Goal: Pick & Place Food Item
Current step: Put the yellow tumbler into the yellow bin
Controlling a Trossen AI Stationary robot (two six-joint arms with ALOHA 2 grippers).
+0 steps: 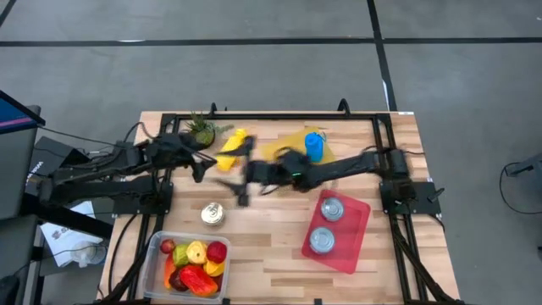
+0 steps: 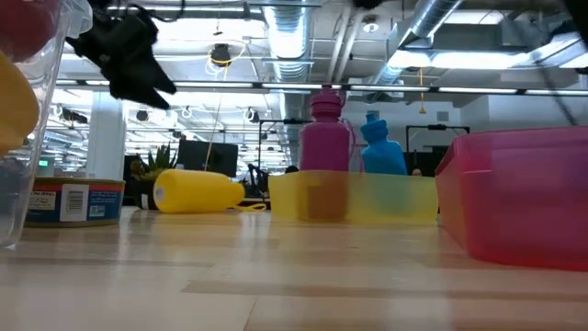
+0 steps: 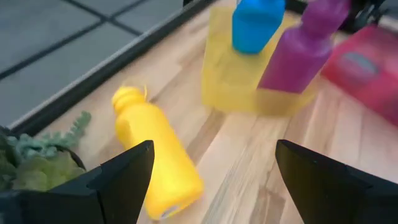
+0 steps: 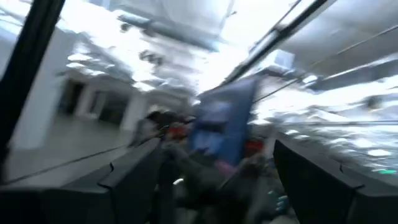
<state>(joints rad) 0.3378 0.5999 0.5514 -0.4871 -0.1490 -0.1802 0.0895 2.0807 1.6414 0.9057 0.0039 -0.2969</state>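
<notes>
High view: the left gripper (image 1: 196,167) hovers just beside the yellow bottle (image 1: 231,150), which lies on its side at the far side of the table (image 1: 279,246) next to a small potted succulent. The right gripper (image 1: 240,188) reaches across the middle of the table, near a tin can (image 1: 212,214). The food items sit together in a clear container (image 1: 154,258) at the near left corner; they are well apart from both grippers. A red tray (image 1: 356,246) holds two more cans on the right.

Low view: the yellow bottle (image 2: 195,191) rests flat on the wood. A pink bottle (image 2: 324,121) and a blue bottle (image 2: 381,147) stand upright in a yellow bin (image 2: 404,198), which keeps them from tipping. One gripper hangs above the table, clear of everything.

Left wrist view: the left fingers (image 3: 121,177) stand spread, with nothing between them; the yellow bottle (image 3: 154,146) lies ahead, a likely approach line.

Right wrist view: the right fingers (image 4: 134,171) are spread and empty, pointing out level into the room, so this arm is judged in transit rather than aligned on any item.
</notes>
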